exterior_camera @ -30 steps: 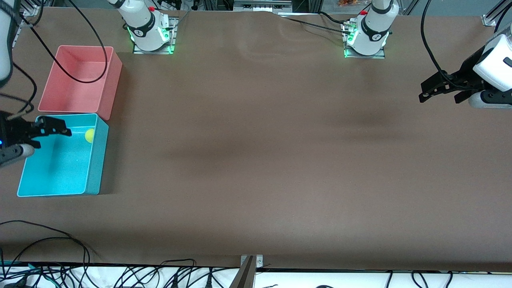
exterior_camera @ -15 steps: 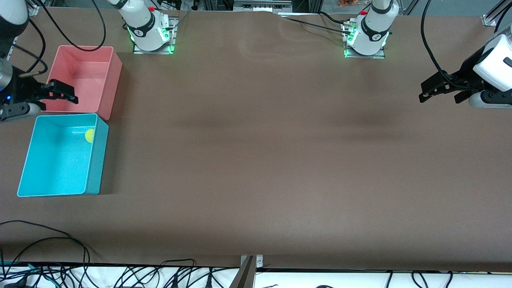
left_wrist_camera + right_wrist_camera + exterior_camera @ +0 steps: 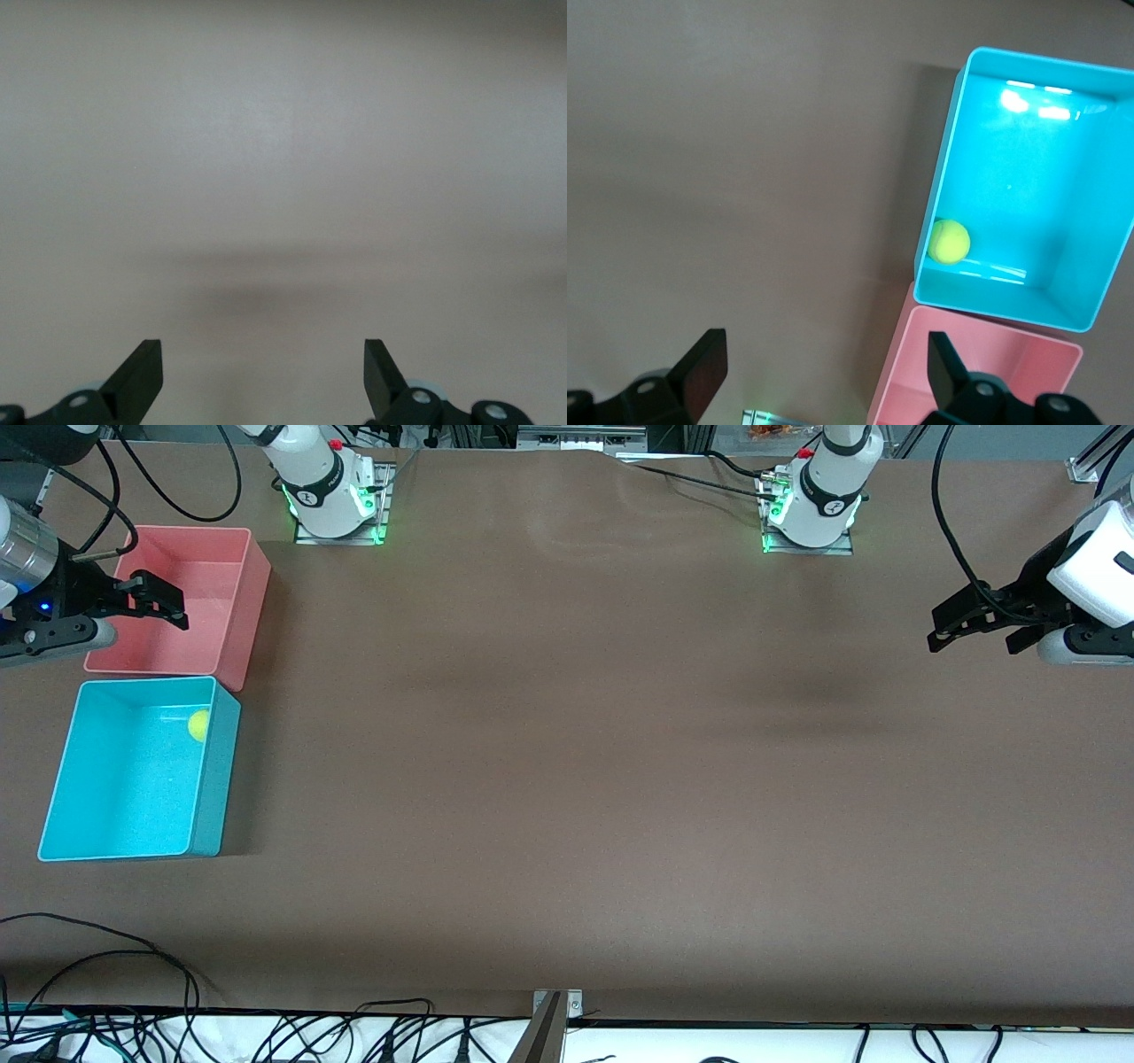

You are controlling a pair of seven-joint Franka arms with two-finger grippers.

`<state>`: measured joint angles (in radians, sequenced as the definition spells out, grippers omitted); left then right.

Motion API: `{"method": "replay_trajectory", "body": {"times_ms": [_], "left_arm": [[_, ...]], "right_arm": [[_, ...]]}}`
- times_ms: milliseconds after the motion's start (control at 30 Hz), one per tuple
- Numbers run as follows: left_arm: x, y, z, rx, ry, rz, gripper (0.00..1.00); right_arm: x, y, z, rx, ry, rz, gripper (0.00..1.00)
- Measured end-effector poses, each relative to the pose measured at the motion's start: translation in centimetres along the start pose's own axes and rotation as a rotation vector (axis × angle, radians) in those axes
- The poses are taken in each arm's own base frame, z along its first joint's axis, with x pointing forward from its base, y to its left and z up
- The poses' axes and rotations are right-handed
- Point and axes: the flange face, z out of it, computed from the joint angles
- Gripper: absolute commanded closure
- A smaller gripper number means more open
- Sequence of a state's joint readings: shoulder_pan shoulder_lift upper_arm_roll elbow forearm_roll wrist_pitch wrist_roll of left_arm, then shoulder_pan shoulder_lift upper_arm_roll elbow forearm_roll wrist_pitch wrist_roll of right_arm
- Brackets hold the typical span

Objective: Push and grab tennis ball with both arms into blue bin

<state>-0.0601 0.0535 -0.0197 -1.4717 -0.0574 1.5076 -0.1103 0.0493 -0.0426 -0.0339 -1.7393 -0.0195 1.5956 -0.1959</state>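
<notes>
While the front view takes in the whole table (image 3: 567, 797), the tennis ball (image 3: 198, 724) lies inside the blue bin (image 3: 213, 779), tucked into the bin's corner at about 1 o'clock from its middle, against the wall that faces the pink bin (image 3: 244, 615). The right gripper (image 3: 159, 600) hangs over the pink bin with its fingers spread and nothing between them; the ball sits at roughly 5 o'clock from it, apart and untouched. The left gripper (image 3: 941, 627) hovers over bare table at the left arm's end, fingers parted and empty, well apart from both bins; that arm waits.

From the left wrist view, only plain brown table (image 3: 283, 177) shows, with the two black fingertips (image 3: 142, 372) of the left gripper (image 3: 262, 376) set wide apart and holding nothing.

From the right wrist view, the right gripper (image 3: 824, 372) shows its fingers (image 3: 704, 367) wide apart and empty. At about 1 o'clock from it, the tennis ball (image 3: 949, 241) rests in a corner of the blue bin (image 3: 943, 177), touching the wall that adjoins the pink bin (image 3: 899, 372).
</notes>
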Motion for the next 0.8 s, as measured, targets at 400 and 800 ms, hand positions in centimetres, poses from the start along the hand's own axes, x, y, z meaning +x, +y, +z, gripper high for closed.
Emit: {"method": "replay_trajectory", "body": {"times_ms": [400, 800], "left_arm": [[0.0, 0.0, 0.0, 0.0, 0.0, 0.0, 0.0], [0.0, 0.0, 0.0, 0.0, 0.0, 0.0, 0.0]], "right_arm": [[0.07, -0.07, 0.49, 0.003, -0.026, 0.079, 0.0], [0.54, 0.07, 0.91, 0.004, -0.033, 0.081, 0.0]]}}
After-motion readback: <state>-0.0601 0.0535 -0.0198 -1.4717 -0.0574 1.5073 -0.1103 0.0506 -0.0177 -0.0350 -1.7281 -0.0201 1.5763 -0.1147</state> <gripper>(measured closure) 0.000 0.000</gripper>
